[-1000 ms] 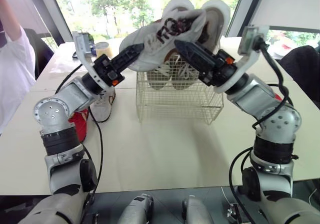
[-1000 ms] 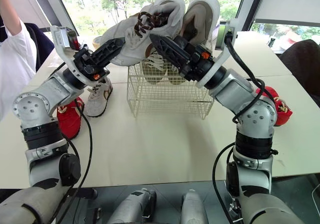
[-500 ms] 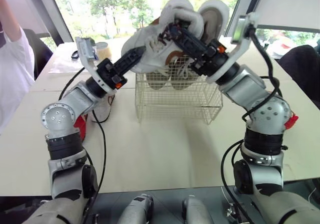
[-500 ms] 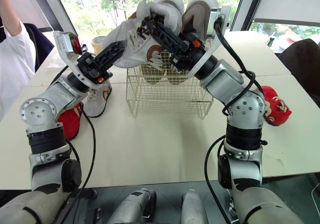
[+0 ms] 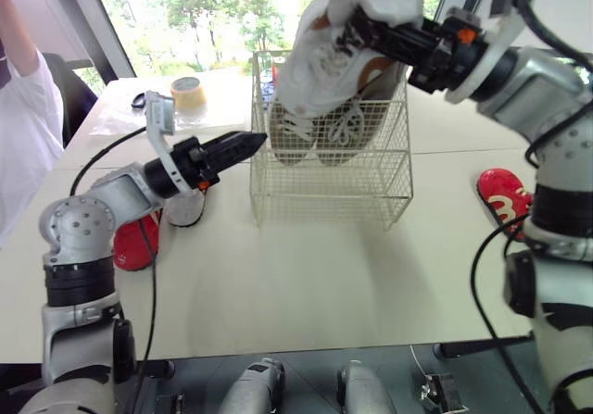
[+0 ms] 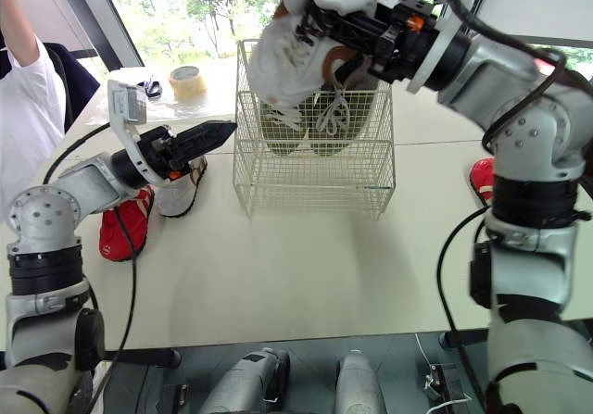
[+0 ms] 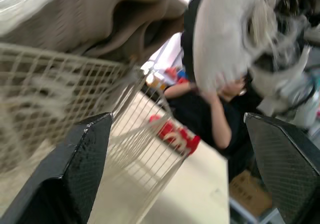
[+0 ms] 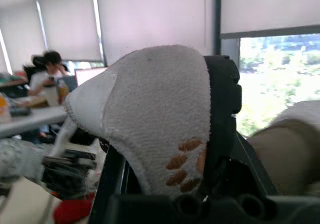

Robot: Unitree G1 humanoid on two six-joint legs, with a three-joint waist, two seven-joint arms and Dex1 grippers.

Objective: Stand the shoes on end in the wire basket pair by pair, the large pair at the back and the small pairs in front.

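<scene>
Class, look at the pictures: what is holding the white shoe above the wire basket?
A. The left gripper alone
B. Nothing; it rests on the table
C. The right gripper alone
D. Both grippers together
C: the right gripper is clamped on the white shoe above the wire basket, while the left gripper is open beside the basket, apart from the shoe.
</scene>
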